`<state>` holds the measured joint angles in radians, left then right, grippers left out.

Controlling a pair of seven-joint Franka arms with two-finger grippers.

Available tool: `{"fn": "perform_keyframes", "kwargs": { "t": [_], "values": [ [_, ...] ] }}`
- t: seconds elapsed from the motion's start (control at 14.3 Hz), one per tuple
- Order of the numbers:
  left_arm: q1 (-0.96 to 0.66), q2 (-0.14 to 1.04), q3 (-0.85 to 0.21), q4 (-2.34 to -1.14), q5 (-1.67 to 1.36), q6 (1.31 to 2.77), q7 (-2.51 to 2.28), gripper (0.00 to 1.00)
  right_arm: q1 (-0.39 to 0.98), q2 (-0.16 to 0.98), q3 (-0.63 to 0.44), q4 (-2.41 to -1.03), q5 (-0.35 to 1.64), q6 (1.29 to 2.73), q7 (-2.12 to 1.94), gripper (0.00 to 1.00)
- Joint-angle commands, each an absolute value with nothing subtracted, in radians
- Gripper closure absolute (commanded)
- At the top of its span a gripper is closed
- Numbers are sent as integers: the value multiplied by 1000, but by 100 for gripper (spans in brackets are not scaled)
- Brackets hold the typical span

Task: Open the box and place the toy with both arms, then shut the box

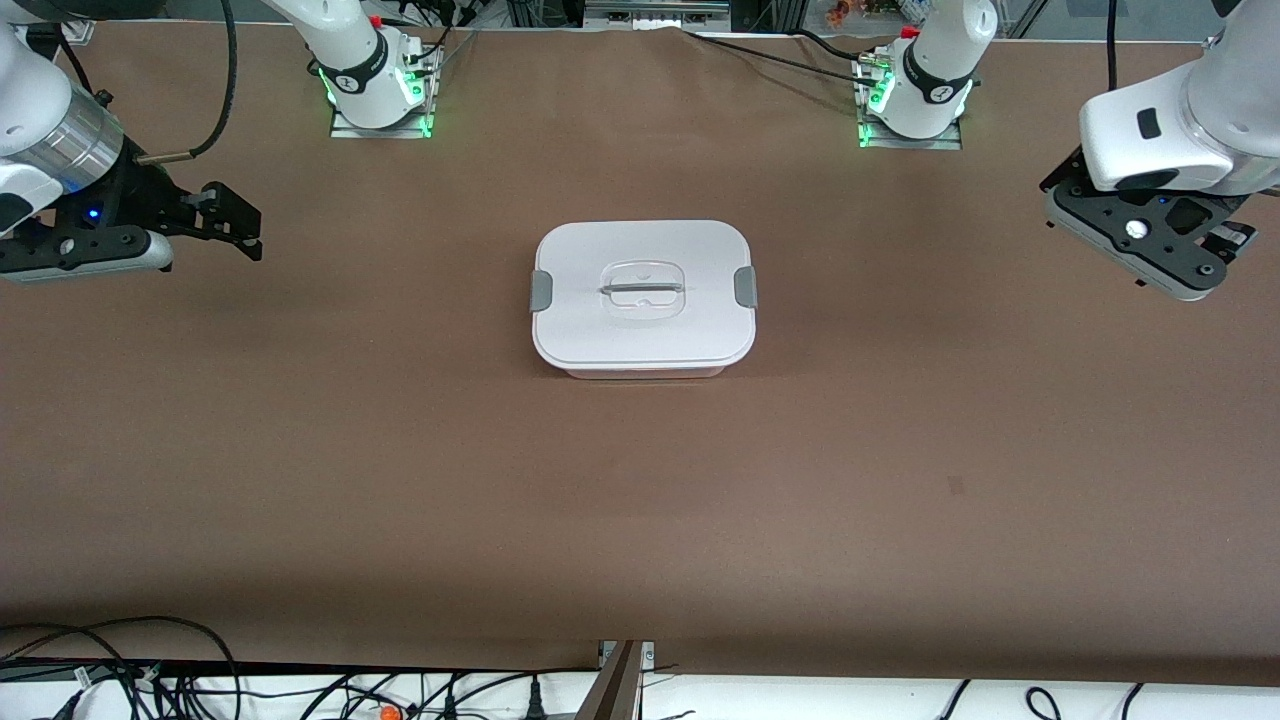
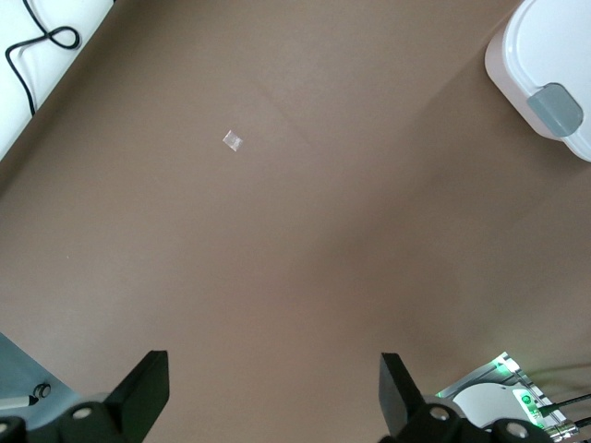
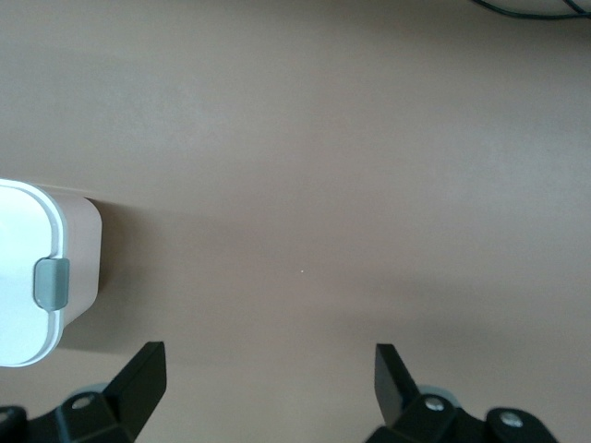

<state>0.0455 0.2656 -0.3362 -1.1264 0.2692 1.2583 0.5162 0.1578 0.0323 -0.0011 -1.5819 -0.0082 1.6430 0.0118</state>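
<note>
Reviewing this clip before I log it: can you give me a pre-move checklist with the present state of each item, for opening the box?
1. Box lid seated flat on its base: ok.
2. Both grey side clips down against the lid: ok, so they need releasing first.
3. Left gripper open, over bare table toward the left arm's end, apart from the box: ok.
4. Right gripper open, over bare table toward the right arm's end, apart from the box: ok.
5. Toy ready on the table: not ok, none is seen in any view.
6. Box contents: cannot tell, the lid hides them.
</note>
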Motion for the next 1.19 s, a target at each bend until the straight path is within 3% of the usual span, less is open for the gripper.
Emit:
{"fn": "perform_keyframes", "kwargs": {
  "t": [0.0,0.42,0.56,1.12],
  "values": [
    [63,238,-302,-1197,229,1345,465,0,158,38,0,-1565,9,1641,26,0],
    [-9,2,-14,-1588,-35,1570,79,0,158,38,0,-1566,9,1641,26,0],
    [-18,-58,5,-1710,-32,1649,-33,0,158,38,0,-1566,9,1641,26,0],
    [-17,-45,-28,-1703,-9,1634,-115,0,158,38,0,-1566,9,1640,25,0]
  ]
}}
